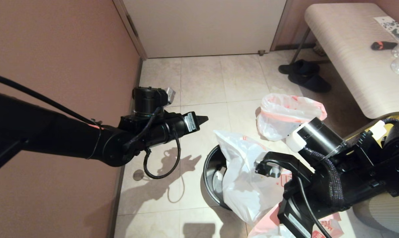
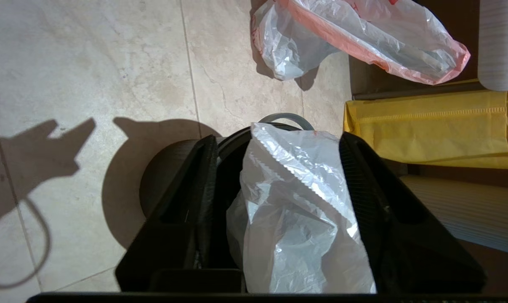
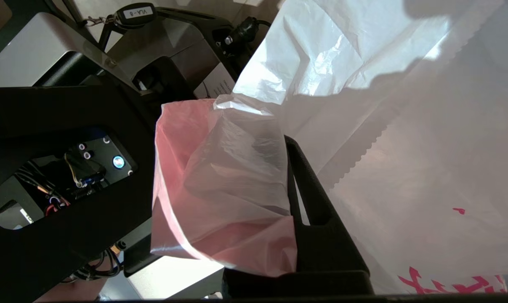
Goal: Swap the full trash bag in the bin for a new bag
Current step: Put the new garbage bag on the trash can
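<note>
A: Head view first. Black bin point(image 1: 210, 178) on the tiled floor point(image 1: 199, 82), new bag point(image 1: 244, 180) hanging over it from the right gripper. Full trash bag point(image 1: 285, 114) on the floor just behind the bin, beside a bench point(image 1: 348, 56). Dark slippers point(image 1: 305, 75) farther back.

B: And the arms?

A: Left gripper point(image 1: 202, 119) above the floor, apart from the bag. Right gripper low on the right, at the new bag.

B: Left wrist view?

A: Left gripper point(image 2: 279, 185) part open, fingers on both sides of the white bag, not pressing it. Yellow bag point(image 2: 430, 130) near the full one.

B: Right wrist view?

A: Right gripper point(image 3: 279, 189) clenched on the pink rim band of the new bag
</note>
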`<state>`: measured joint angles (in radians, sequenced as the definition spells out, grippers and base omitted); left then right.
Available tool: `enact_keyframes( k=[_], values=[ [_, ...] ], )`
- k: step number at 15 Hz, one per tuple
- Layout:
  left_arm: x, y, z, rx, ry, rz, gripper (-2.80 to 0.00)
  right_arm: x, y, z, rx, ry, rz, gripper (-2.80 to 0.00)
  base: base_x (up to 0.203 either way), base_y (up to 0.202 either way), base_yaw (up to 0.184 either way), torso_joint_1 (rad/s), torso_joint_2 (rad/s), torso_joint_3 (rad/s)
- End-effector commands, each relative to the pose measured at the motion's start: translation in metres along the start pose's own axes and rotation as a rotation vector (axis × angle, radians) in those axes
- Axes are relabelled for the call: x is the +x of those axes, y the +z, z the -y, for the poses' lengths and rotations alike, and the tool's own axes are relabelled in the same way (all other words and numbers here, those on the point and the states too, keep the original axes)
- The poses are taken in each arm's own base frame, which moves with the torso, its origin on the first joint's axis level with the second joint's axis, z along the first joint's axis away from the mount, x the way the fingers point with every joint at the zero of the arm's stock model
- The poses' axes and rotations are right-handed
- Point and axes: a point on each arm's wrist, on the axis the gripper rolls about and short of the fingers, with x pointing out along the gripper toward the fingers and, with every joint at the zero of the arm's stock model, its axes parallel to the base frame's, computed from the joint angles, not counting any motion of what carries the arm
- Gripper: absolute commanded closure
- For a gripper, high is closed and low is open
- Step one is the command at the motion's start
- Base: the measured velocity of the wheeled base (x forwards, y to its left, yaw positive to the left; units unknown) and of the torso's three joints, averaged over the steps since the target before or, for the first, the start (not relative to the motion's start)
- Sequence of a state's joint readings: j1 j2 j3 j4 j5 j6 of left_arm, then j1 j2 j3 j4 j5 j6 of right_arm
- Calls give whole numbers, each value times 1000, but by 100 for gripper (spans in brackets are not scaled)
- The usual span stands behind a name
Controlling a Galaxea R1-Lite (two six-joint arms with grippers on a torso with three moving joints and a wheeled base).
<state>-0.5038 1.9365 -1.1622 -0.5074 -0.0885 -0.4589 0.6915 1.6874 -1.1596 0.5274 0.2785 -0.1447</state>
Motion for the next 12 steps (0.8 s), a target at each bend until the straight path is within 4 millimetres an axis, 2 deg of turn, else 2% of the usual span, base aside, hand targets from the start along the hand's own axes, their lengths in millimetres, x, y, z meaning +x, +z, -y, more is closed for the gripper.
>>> enact_keyframes(
  k=[1,3,5,6,7,10,12],
  values=[
    [5,-5,5,1,-11,-11,0,0,2,0,-4,3,3,0,0,0,0,0,0,0],
    [7,-13,17,9,-39,-32,0,-2,2,-1,-5,3,8,0,0,0,0,0,0,0],
    [16,-33,32,25,-67,-100,0,-2,4,0,8,-2,11,0,0,0,0,0,0,0],
    [23,-37,37,29,-76,-107,0,-2,3,4,23,-7,10,0,0,0,0,0,0,0],
    [29,-35,37,27,-78,-96,0,-3,1,7,36,-8,6,0,0,0,0,0,0,0],
    [32,-12,26,-39,-149,-78,0,-3,-5,8,41,11,-1,0,0,0,0,0,0,0],
    [38,-2,6,-103,-203,-114,0,-1,-8,8,42,39,-9,0,0,0,0,0,0,0]
  ],
)
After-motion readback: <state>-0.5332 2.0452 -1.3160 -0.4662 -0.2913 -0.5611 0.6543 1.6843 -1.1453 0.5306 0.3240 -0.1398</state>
